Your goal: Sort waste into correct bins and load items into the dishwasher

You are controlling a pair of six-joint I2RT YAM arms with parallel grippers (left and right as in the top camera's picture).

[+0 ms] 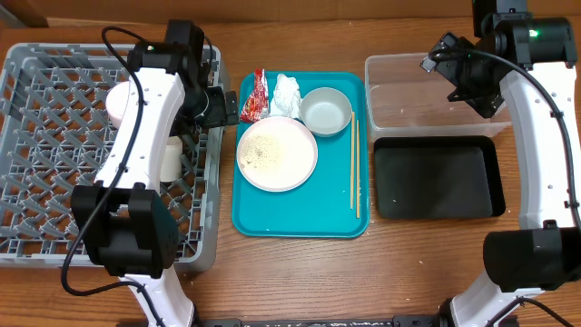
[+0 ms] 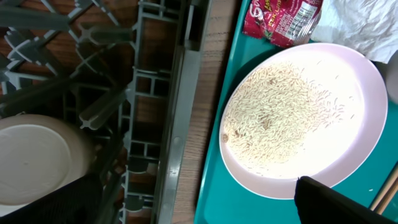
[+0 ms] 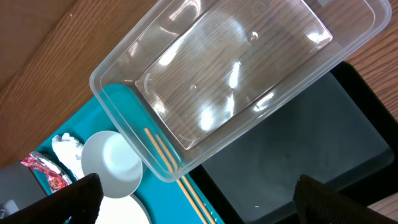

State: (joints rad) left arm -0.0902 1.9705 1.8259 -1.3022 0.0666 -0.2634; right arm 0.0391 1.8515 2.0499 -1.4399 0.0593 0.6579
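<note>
The grey dish rack (image 1: 54, 209) at the left holds a pinkish bowl (image 1: 118, 103) and a small pale cup (image 1: 170, 159). My left gripper (image 1: 221, 107) hangs open over the rack's right wall, holding nothing. Its wrist view shows a pale round dish (image 2: 37, 165) in the rack (image 2: 177, 124) and the large plate (image 2: 305, 118) strewn with rice grains (image 2: 280, 112). On the teal tray (image 1: 300, 213) lie the plate (image 1: 277, 153), a white bowl (image 1: 325, 111), a red wrapper (image 1: 252, 95) and a white tissue (image 1: 287, 91). High over the clear tub (image 1: 436, 91), my right gripper (image 1: 447, 71) is open and empty.
Two wooden chopsticks (image 1: 354, 168) lie along the teal tray's right side. The black tray (image 1: 438, 177) sits just in front of the clear tub. In the right wrist view the tub (image 3: 236, 74) overlaps the chopsticks (image 3: 186, 186), next to the black tray (image 3: 298, 155) and the bowl (image 3: 112, 162).
</note>
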